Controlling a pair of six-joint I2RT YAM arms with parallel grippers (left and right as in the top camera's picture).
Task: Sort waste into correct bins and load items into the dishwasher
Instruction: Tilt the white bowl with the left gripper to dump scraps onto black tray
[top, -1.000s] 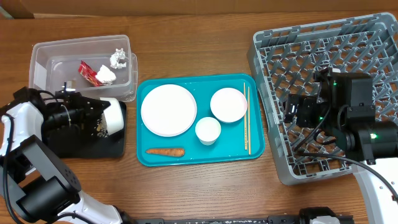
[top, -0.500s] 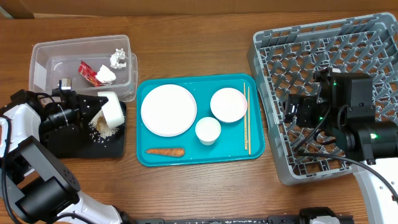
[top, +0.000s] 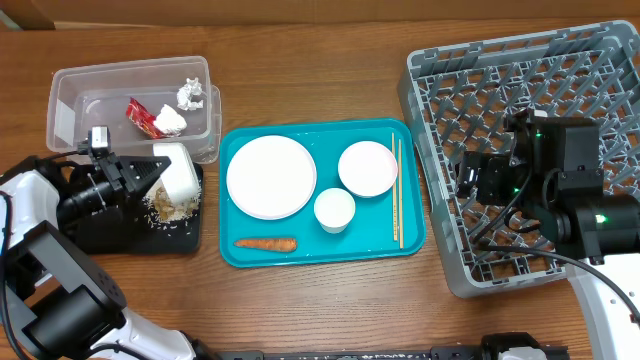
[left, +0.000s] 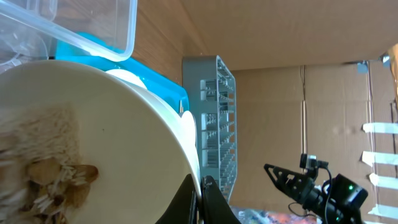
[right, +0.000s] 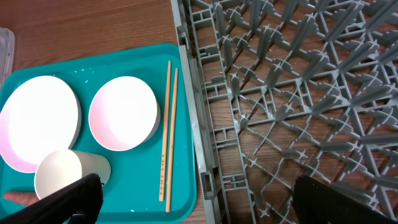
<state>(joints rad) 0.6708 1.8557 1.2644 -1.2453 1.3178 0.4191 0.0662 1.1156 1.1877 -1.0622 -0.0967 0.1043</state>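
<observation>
Overhead view: find the left gripper (top: 150, 176) at the left edge, pinched shut on the rim of a white bowl (top: 180, 182), the bowl tipped mouth-down over the black tray (top: 150, 238). Judge the tilt as meant to shed the rice scraps (top: 165, 207), a heap of them lying on the tray floor just beneath. Note the clear tub (top: 100, 105) at upper left holding the red wrapper (top: 140, 117) and white tissues (top: 186, 94), so dry waste kept apart from food waste. Note on the teal tray (top: 365, 238) at centre the plate (top: 271, 176), a second bowl (top: 367, 168), the cup (top: 334, 210), the chopsticks (top: 397, 190) and the carrot (top: 266, 243), none yet sorted. Place the right gripper (top: 472, 180) over the left part of the dish rack (top: 560, 70) at right; judge it as parked near the tray, ready for the dishes. Cannot make out its fingertips here against the dark arm. Left wrist view: see the bowl's inside filling the left of the frame, scraps clinging at lower left, the fingers (left: 217, 211) meeting on the rim at bottom centre; black tray out of frame, tub cut off at top left. Right wrist view: see the fingers (right: 68, 202) at the bottom corners, spread wide, nothing between them. No dishes in the visible part of the rack. Plate cut off at the left edge, carrot only a sliver at lower left.
</observation>
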